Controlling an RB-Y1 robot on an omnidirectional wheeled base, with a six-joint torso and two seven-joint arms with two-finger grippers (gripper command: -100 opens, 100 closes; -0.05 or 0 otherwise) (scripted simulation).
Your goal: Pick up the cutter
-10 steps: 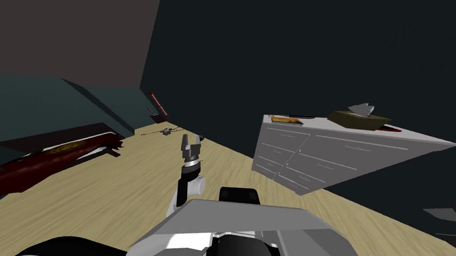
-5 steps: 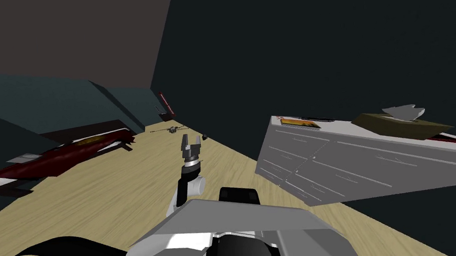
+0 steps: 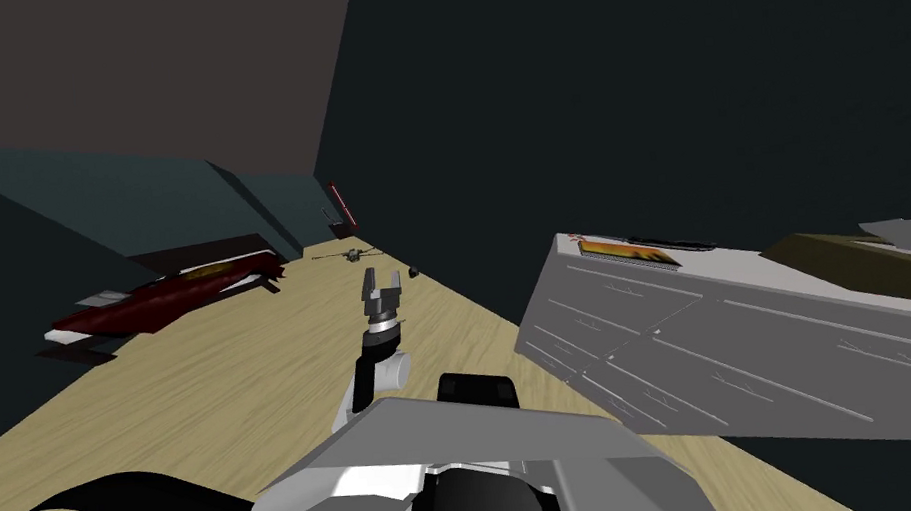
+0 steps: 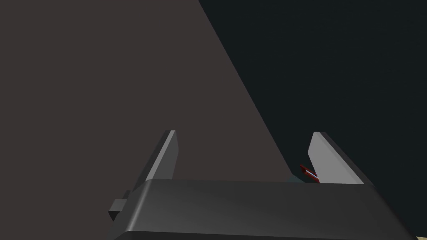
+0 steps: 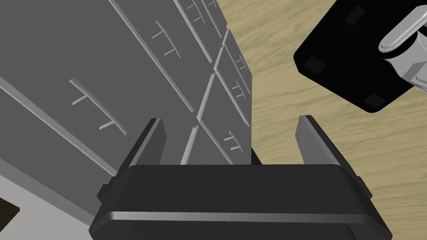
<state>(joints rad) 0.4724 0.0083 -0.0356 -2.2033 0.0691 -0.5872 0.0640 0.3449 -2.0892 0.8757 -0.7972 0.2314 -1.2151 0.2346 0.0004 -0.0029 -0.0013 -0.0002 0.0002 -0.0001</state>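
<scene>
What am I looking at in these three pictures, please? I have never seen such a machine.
This is a simulated two-armed house robot. The wide picture comes from a camera on its head, looking down at a wooden floor and a grey cabinet with drawers. On the cabinet top lie a flat orange item, a thin dark object, perhaps the cutter, and an olive box. The other two pictures come from cameras on the wrists. The left end effector, raised forward, is open and holds nothing. The right end effector is open too, and faces the drawer fronts.
</scene>
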